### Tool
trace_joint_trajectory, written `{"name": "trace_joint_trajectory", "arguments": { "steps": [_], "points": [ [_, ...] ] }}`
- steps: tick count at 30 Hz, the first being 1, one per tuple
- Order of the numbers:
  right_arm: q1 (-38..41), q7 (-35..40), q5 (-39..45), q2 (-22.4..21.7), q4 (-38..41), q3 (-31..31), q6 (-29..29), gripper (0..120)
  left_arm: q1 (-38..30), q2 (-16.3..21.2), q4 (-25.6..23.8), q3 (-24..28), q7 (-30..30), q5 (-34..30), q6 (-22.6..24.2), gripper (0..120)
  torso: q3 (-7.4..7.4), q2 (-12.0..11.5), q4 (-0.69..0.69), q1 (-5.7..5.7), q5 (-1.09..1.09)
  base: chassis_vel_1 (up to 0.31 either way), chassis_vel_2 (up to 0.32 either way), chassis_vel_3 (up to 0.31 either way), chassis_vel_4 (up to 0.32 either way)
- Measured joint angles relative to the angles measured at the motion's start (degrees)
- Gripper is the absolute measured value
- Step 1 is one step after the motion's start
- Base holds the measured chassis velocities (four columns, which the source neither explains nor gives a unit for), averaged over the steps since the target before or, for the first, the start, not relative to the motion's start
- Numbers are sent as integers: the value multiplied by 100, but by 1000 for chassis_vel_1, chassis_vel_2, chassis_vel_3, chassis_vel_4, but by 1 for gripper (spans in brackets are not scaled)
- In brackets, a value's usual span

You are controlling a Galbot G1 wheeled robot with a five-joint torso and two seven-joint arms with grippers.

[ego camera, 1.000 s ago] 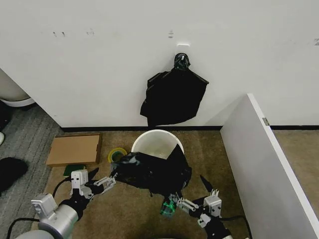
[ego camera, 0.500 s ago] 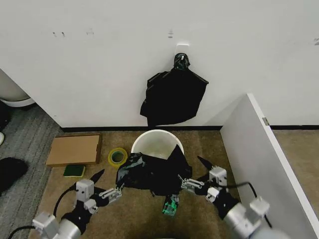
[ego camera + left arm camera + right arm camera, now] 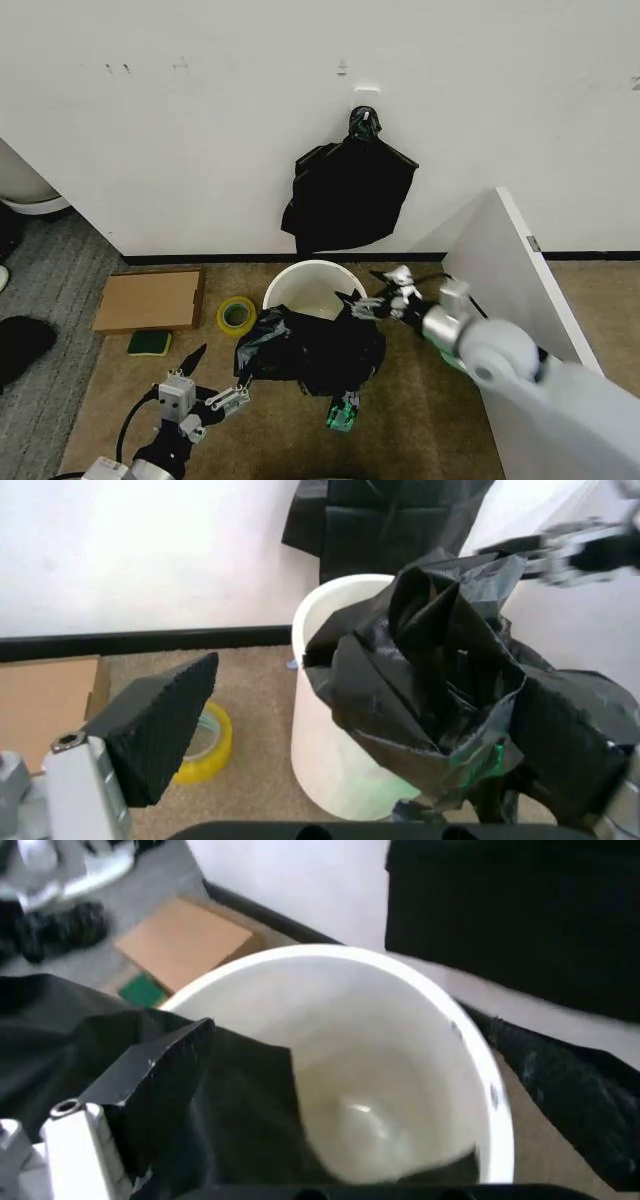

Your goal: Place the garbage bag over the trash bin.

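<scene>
The right tool (image 3: 372, 303), open beside the garbage bag (image 3: 310, 345), has swung up to the trash bin (image 3: 300, 283) rim; the left tool (image 3: 228, 397), spread, hangs back.

The left arm sits low at the near left of the head view, forearm pointing forward and slightly right. Its grey metal left pincer (image 3: 222, 397) has the black ribbed fingers (image 3: 160, 724) spread apart, nothing between them. The right arm reaches forward from the right side, its grey rounded wrist raised, and the silver right pincer (image 3: 375, 303) is open beside the thin black plastic.
</scene>
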Motion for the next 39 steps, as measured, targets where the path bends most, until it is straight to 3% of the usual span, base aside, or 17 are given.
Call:
{"name": "trace_joint_trajectory", "arguments": {
  "steps": [8, 14, 24, 37, 39],
  "points": [
    [1544, -638, -508, 229, -968, -1258, -254, 100, -92, -195, 140, 114, -6, 226, -47, 100, 0, 0, -3, 0, -1, 0, 0, 0, 0],
    [2326, -840, -595, 876, -1806, -1928, -488, 100, -141, -229, 260, 164, -6, 272, -150, 100, 0, 0, 3, 0, -2, 0, 0, 0, 0],
    [2567, -1055, -1104, 1284, -2832, -2221, -364, 99, -174, -479, 210, 188, 1, 541, -273, 100, 0, 0, 0, 0, -1, 0, 0, 0, 0],
    [3006, -1204, -918, 1285, -2850, -2635, -545, 51, -195, -435, 45, 371, -81, 435, -173, 100, -1, 1, 1, -1, -1, 0, 0, 0, 0],
    [3032, -1222, -906, 1277, -2850, -2666, -560, 48, -192, -429, 44, 371, -84, 420, -166, 100, -1, 1, 1, -1, -1, 0, 0, 0, 0]
  ]
}}
